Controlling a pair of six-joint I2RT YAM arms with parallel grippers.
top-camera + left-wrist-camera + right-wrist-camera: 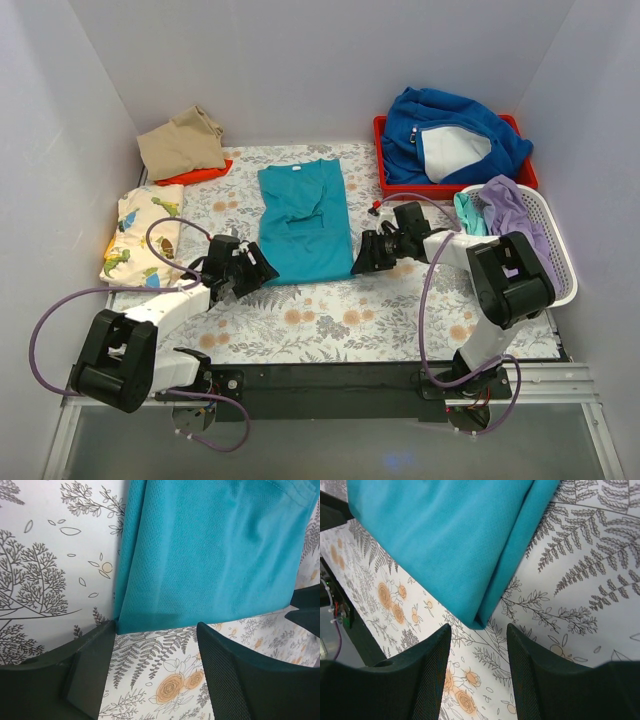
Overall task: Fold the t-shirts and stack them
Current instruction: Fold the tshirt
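Note:
A teal t-shirt [300,222] lies folded lengthwise in a narrow strip on the floral cloth, collar at the far end. My left gripper [256,272] is open and empty just short of its near left corner, which shows in the left wrist view [210,555]. My right gripper [362,264] is open and empty at its near right corner, seen in the right wrist view [455,545]. A tan shirt [182,142] lies on an orange one [198,175] at the far left. A cream dinosaur-print shirt [140,235] lies at the left edge.
A red tray [385,180] at the far right holds the royal-blue fleece [450,135]. A white basket [557,235] at the right holds lavender [510,210] and mint [468,212] shirts. White walls close in the table on three sides.

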